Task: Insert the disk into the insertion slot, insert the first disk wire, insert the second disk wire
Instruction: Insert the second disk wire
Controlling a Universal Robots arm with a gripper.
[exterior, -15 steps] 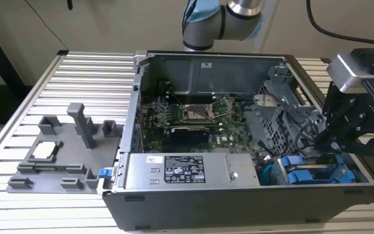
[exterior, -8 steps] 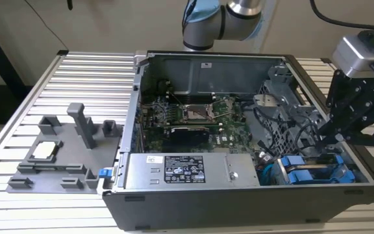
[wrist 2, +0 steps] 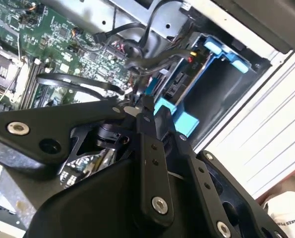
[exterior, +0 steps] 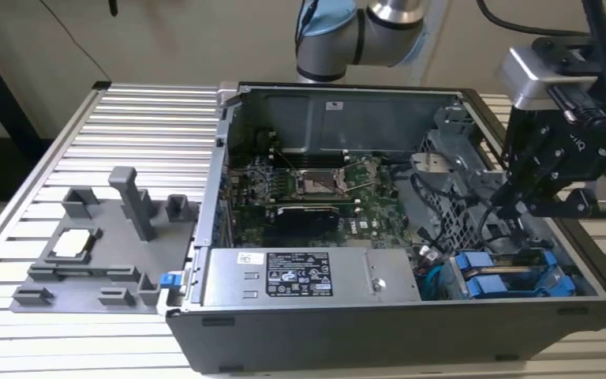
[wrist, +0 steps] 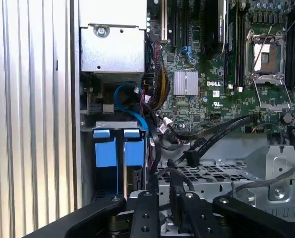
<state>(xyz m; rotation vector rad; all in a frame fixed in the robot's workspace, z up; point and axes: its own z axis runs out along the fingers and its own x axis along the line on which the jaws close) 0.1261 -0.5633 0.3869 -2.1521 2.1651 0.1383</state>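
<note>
Two bright blue carriers [wrist: 101, 148] stand side by side in the grey insertion slot [wrist: 120, 125] at the case's front corner; the disk's metal body is hidden inside them. In the exterior view the same blue carriers [exterior: 492, 278] lie below my gripper [exterior: 505, 207], which hangs over the perforated cage. Its black fingers [wrist 2: 147, 129] are a little apart at the tips, on either side of a thin black disk wire [wrist 2: 88, 85]. Between the fingers in the first wrist view, a black wire [wrist: 174, 181] runs down at my gripper [wrist: 166, 198]. A black connector [wrist: 192, 158] dangles close by.
The big silver power-supply box [exterior: 303, 275] fills the case's front beside the bay. The green motherboard [exterior: 314, 185] with its socket lies further in. Loose black cables [wrist: 211, 136] cross above the perforated cage [wrist: 211, 176]. A grey fixture [exterior: 103, 253] stands on the slatted table at the exterior view's left.
</note>
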